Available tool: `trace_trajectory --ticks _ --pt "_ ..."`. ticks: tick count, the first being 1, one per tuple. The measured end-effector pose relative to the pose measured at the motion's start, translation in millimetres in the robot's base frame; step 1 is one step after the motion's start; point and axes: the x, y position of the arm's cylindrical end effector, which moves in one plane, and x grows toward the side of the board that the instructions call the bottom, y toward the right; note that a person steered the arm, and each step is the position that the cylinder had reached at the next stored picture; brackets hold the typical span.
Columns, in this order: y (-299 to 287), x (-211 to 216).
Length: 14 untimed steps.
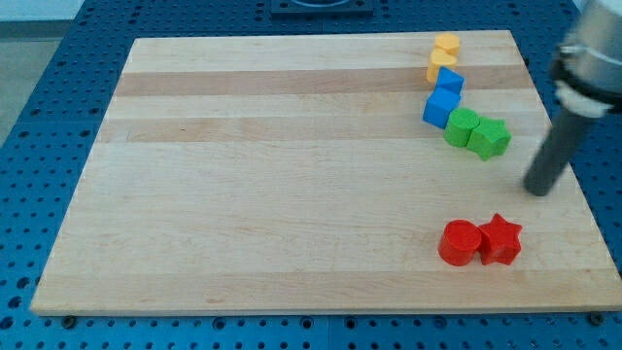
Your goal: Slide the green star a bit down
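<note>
The green star (491,138) lies on the wooden board (292,165) at the view's upper right, touching a second green block (462,126) on its left. My tip (537,191) is at the view's right, a little below and to the right of the green star, not touching it. The dark rod rises from it toward the top right corner.
Two blue blocks (443,97) and two yellow blocks (445,56) run in a line up from the green pair toward the board's top edge. A red cylinder (459,242) and a red star (501,240) sit together at the lower right. The board's right edge is close to my tip.
</note>
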Motion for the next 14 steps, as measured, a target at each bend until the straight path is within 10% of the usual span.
trace_trajectory --ticks 3,14 --pt "51 -84" --pt "-44 -100"
